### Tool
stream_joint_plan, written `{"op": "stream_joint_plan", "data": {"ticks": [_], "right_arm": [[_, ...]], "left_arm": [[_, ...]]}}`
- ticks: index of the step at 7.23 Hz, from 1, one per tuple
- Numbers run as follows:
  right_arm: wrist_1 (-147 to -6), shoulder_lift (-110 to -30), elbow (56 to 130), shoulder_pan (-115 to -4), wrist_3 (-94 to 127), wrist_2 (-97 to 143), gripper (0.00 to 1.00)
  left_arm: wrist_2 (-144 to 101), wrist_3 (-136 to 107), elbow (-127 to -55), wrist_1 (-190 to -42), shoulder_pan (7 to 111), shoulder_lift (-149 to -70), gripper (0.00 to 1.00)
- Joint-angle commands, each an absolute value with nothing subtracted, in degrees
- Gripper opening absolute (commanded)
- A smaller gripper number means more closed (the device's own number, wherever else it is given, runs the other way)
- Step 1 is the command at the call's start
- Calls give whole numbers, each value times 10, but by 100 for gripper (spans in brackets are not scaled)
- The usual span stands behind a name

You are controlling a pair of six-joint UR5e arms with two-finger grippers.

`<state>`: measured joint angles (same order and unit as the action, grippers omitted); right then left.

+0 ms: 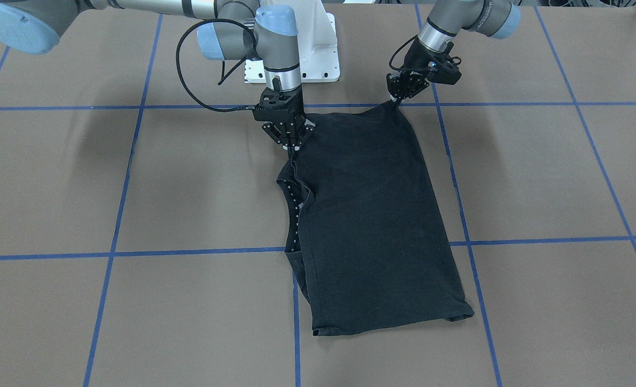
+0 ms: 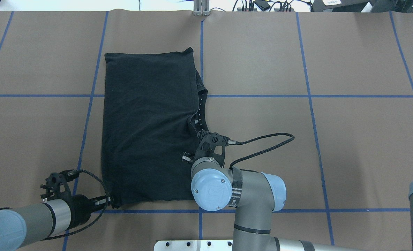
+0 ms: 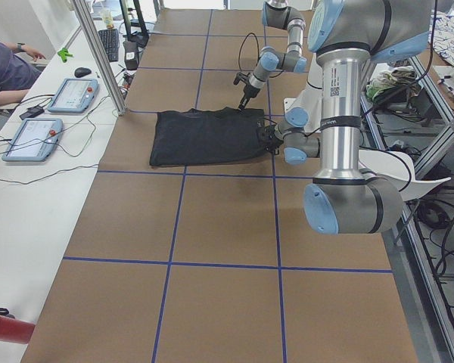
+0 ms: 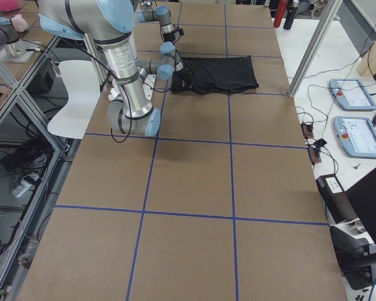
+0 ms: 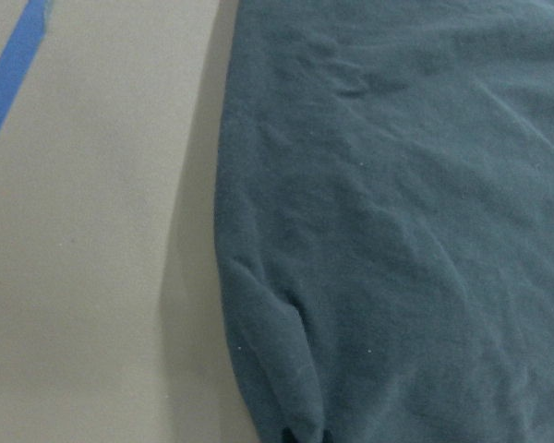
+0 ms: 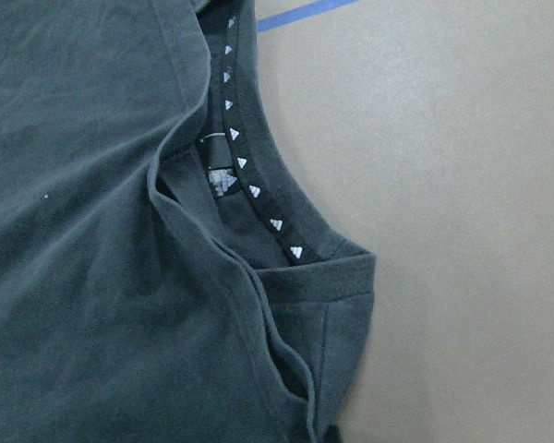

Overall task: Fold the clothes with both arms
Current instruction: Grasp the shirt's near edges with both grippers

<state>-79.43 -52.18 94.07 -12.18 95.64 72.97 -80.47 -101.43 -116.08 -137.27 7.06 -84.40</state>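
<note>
- The brown worktop (image 2: 332, 139), crossed by blue tape lines (image 2: 311, 96), carries everything.
- The black T-shirt (image 2: 147, 122) lies on the worktop on the robot's left of centre. It is doubled into a long rectangle with no chest graphic showing. Its far end rests flat, and its near end is held at the left corner.
- The left arm (image 2: 25, 216) reaches in low to the near-left corner. The right arm (image 2: 255, 195) stands over the near-right edge, with its wrist pointing down.
- The left pincer (image 1: 396, 99) is clamped on the corner of the T-shirt, and the cloth is drawn into a small peak at its tips.
- The right pincer (image 1: 292, 148) is closed on the shirt's edge, just on the robot's side of the neck opening.
- The collar (image 6: 258, 194), with its row of small white triangles, sticks out from the right-hand edge, and loose layers are bunched beside it.
- Likely risks:
  - The left grip takes in very little cloth, so a quick lift could pull the corner free.
  - The right pincer may hold only some of the stacked layers, and the rest would sag and spoil the fold.
  - If the arms travel unevenly, the crease would skew.
  - If the far end drags on the worktop, it could wrinkle or shift.
</note>
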Motion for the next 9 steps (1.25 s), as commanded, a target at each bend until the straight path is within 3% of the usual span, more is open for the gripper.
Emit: {"op": "stream_joint_plan", "data": {"ticks": [1, 5, 6, 9], "right_arm": [[-837, -571, 1041, -125, 941, 743, 0], [-910, -642, 1202, -104, 933, 752, 0], [-918, -635, 1206, -102, 933, 755, 0], [-919, -614, 1175, -150, 925, 755, 0]], "left_arm": [[-808, -1014, -1210, -1372, 71, -842, 0], [-815, -1029, -1279, -1372, 61, -843, 0], [-823, -1028, -1285, -1362, 62, -848, 0], [-867, -983, -1275, -1216, 140, -972, 0]]}}
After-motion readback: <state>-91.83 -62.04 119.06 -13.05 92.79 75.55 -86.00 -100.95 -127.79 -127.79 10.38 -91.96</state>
